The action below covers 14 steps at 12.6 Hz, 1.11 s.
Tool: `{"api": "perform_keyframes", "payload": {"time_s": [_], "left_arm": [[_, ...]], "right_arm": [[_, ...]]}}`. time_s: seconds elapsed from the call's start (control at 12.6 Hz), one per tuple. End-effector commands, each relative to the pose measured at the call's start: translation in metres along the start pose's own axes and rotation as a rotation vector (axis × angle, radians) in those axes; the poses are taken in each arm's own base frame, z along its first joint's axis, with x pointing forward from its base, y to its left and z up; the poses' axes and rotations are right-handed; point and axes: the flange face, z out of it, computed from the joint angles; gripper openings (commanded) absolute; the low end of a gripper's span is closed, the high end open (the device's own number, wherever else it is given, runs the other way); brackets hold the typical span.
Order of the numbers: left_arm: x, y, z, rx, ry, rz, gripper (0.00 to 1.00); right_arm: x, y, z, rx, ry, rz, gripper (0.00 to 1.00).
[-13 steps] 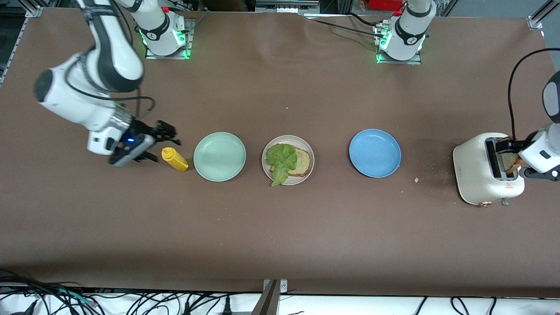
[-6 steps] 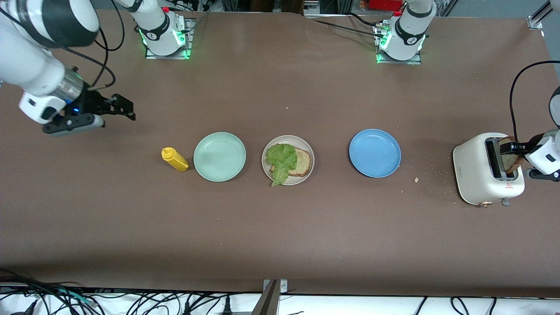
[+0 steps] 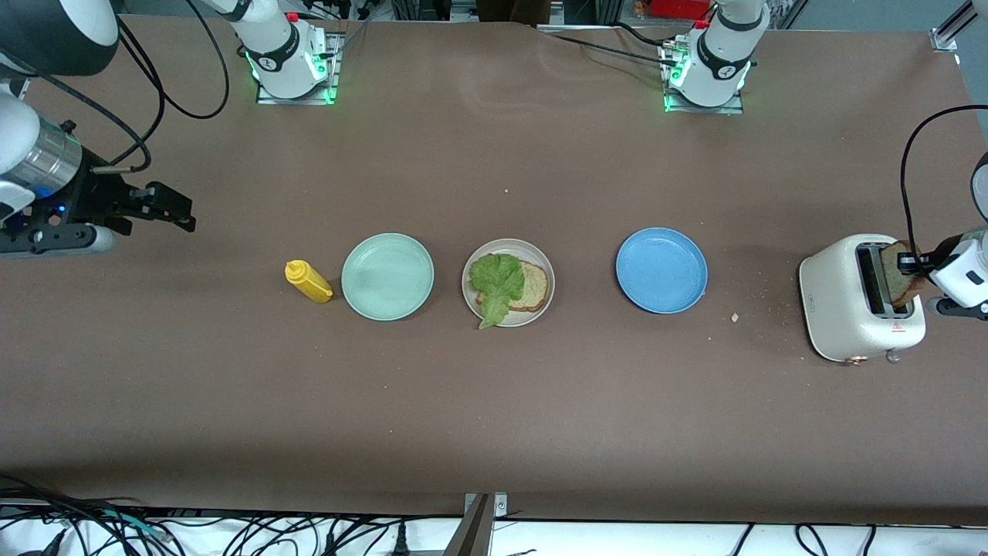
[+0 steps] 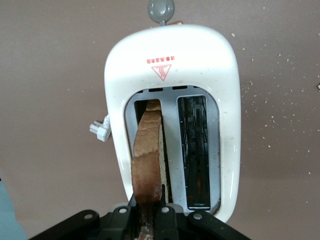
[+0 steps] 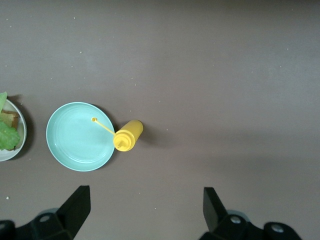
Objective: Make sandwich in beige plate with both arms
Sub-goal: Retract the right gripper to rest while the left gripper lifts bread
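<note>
The beige plate [image 3: 532, 315] sits mid-table with one bread slice [image 3: 534, 284] on it and a green lettuce leaf [image 3: 495, 284] lying over that slice. A second bread slice [image 4: 147, 150] stands upright in one slot of the white toaster [image 3: 837, 309] at the left arm's end of the table. My left gripper [image 4: 148, 202] is shut on this slice's top crust, just above the toaster. My right gripper [image 3: 174, 208] hangs open and empty over bare table at the right arm's end. The right wrist view also catches the beige plate's edge [image 5: 15, 150].
A mint-green plate [image 3: 387, 276] and a yellow squeeze bottle [image 3: 309, 282] lie beside the beige plate toward the right arm's end. A blue plate [image 3: 661, 270] lies toward the left arm's end. Crumbs [image 3: 734, 317] are scattered near the toaster, whose other slot [image 4: 198, 150] holds nothing.
My left gripper has shut on the bread slice in the toaster. My right arm has drawn away from the yellow bottle toward its end of the table, still open.
</note>
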Motion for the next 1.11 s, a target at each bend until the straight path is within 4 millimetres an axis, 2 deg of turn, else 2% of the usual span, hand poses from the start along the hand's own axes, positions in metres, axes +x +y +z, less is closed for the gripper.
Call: {"api": "perform_keyframes", "payload": {"time_s": [0.0, 0.08, 0.24, 0.4, 0.48, 0.56, 0.79, 1.03], "left_arm": [[-0.010, -0.007, -0.043, -0.017, 0.011, 0.000, 0.00], [-0.012, -0.006, -0.060, -0.018, 0.003, 0.001, 0.00], [-0.009, 0.014, -0.094, -0.033, 0.006, 0.041, 0.00], [-0.007, 0.045, -0.118, -0.055, -0.010, 0.096, 0.00], [-0.007, 0.063, -0.123, -0.099, -0.021, 0.125, 0.00], [-0.007, 0.081, -0.127, -0.160, -0.026, 0.151, 0.00], [0.003, 0.160, -0.132, -0.324, -0.037, 0.271, 0.00], [0.017, 0.213, -0.112, -0.576, -0.075, 0.319, 0.00]], "right_arm": [[0.001, 0.004, -0.010, -0.006, -0.014, 0.024, 1.00], [-0.003, 0.009, -0.011, -0.002, -0.035, 0.035, 1.00], [-0.007, 0.026, -0.014, 0.029, -0.053, 0.067, 1.00], [-0.011, 0.028, -0.016, 0.032, -0.072, 0.069, 1.00], [-0.020, 0.024, -0.029, 0.037, -0.060, 0.061, 1.00], [-0.026, 0.024, -0.033, 0.030, -0.076, 0.063, 1.00], [-0.036, 0.022, -0.035, 0.021, -0.103, 0.063, 1.00], [-0.041, 0.017, -0.036, 0.025, -0.099, 0.055, 1.00]]}}
